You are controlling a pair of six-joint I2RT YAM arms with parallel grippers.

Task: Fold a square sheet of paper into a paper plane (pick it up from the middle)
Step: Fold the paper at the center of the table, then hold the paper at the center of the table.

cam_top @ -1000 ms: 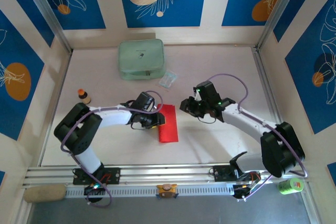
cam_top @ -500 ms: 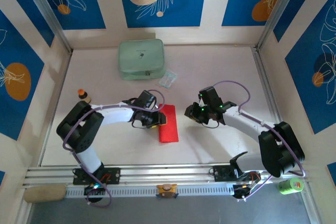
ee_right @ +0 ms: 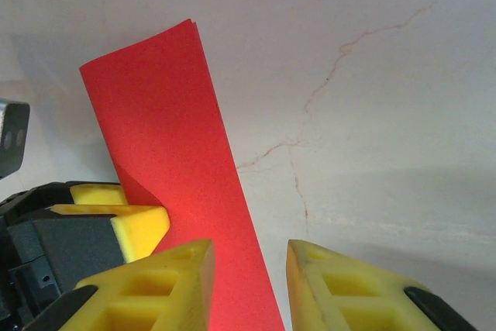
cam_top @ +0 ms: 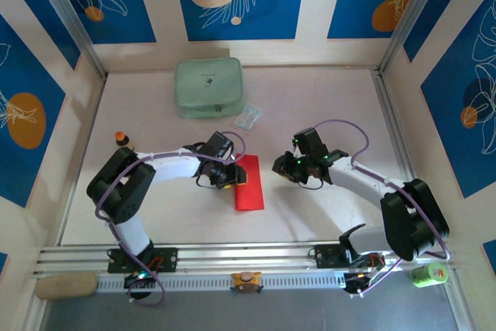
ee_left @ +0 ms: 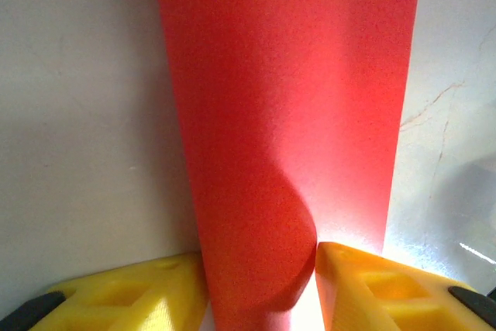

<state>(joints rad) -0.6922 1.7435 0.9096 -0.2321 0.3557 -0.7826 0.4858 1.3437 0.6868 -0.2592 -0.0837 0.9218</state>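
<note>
No legible text anywhere. Small dark mark on the pale green zipped fabric pouch (cam_top: 208, 87): too small to read.

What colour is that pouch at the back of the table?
The pouch is pale green; the top view shows it best.

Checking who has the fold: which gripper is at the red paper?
The left gripper: the red paper runs between its fingers. The right gripper sits apart, right of it.

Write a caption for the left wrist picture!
Left gripper flanking the folded red paper on a pale table.
</note>
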